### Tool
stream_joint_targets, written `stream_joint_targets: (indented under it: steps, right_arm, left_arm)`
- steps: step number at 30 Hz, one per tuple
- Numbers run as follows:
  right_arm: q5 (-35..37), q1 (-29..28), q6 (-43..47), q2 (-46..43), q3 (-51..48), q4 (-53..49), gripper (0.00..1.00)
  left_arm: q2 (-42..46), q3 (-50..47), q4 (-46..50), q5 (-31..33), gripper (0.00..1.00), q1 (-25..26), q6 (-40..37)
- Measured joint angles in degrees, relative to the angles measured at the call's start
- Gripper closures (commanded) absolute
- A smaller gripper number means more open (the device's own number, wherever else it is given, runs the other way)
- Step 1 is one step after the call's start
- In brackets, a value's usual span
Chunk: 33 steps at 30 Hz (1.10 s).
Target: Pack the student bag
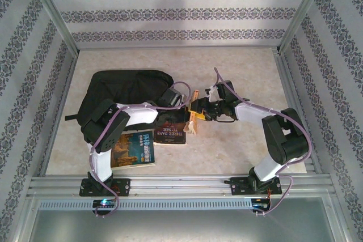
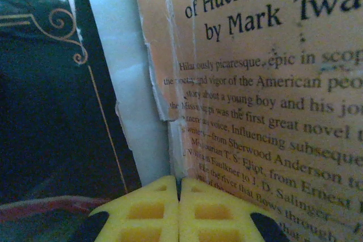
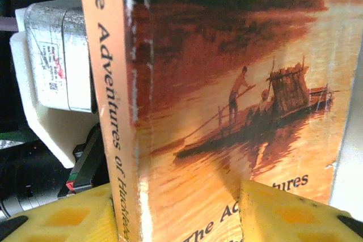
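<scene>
Barely started tbh: my right pincer (image 3: 178,211) is part open at the Huck Finn book (image 3: 227,111) beside the bag (image 1: 125,92), my left pincer (image 2: 180,196) is pressed together at its back cover, and two other books (image 1: 136,148) lie outside the bag.

The top camera looks down on the orange paperback (image 1: 194,121). Wrist cameras sit close: left facing its back, right its front.

White-and-black arms (image 1: 142,114), lilac cables (image 1: 181,85), yellow jaws.
</scene>
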<state>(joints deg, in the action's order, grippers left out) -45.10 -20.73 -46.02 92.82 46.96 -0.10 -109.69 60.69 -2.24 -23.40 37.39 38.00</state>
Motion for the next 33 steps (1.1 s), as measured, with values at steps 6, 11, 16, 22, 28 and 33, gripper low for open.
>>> stream_joint_targets:
  steps: [6, 11, 16, 22, 28, 33]
  right_arm:
    - [0.2, 1.1, 1.8, -0.2, 0.0, -1.8, 0.42]
    - [0.2, 2.2, 2.5, -0.2, 0.0, -3.4, 0.41]
    - [0.2, 2.5, 2.5, -0.3, 0.0, -3.5, 0.4]
    - [0.8, 2.9, 2.5, -2.0, -1.4, -4.7, 0.24]
    - [0.9, 3.4, 2.4, -4.1, -1.5, -5.5, 0.2]
    - [0.9, 3.4, 2.4, -4.3, -1.5, -5.6, 0.17]
  left_arm:
    - [0.0, -0.9, -1.6, -0.6, 0.93, 0.0, 0.0]
    - [0.1, -1.3, -2.4, -0.9, 0.92, 0.0, 0.0]
    - [0.1, -1.3, -2.4, -0.9, 0.92, 0.0, -0.1]
    - [0.1, -1.3, -2.4, -1.2, 0.92, 0.0, -0.2]
    - [0.1, -1.3, -2.4, -1.5, 0.92, 0.0, -0.2]
    - [0.1, -1.2, -2.4, -2.1, 0.86, 0.0, 0.0]
